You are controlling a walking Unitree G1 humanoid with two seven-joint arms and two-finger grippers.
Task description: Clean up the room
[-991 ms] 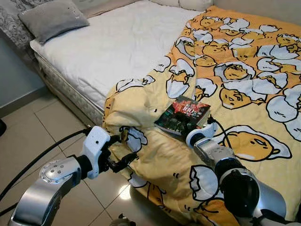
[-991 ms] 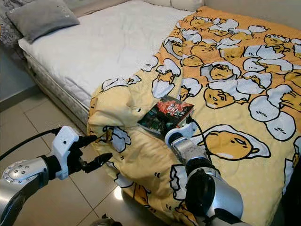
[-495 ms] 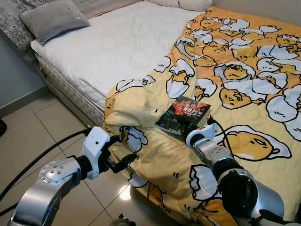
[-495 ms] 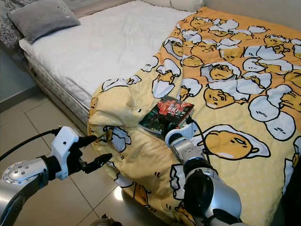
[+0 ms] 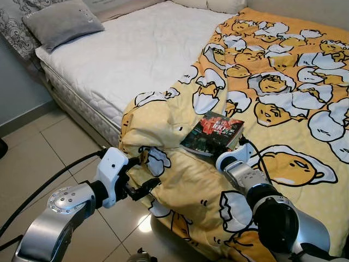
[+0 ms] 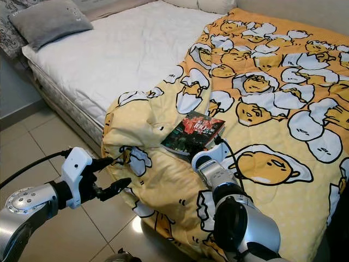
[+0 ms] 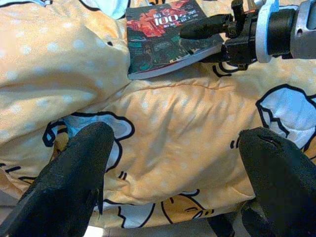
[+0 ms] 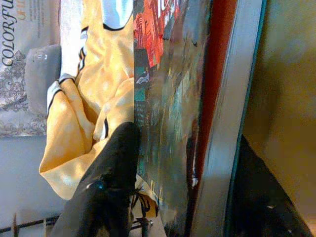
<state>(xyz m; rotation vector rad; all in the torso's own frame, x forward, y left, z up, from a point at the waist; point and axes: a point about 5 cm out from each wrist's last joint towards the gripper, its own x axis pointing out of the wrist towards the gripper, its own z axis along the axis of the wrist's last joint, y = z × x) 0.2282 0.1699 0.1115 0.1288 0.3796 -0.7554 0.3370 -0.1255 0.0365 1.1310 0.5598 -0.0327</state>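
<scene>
Closest in, the left tool [image 5: 143, 173] hovers off the bed's corner over the tile floor [image 5: 32, 164], fingers spread wide apart and empty, just beside the drooping edge of the yellow egg-print blanket [image 5: 283, 87]. A bit further, the right tool [image 7: 217, 37] is holding still and now has its fingers either side of the book [image 5: 214, 132], one on the cover and one under the edge. Looks like it's settling its grip, so I'd say the pickup is about to happen. The book lies on the blanket near the bed's corner. Beyond that: bare white mattress [image 5: 136, 54], a grey pillow [image 5: 61, 21] at the far end.
</scene>
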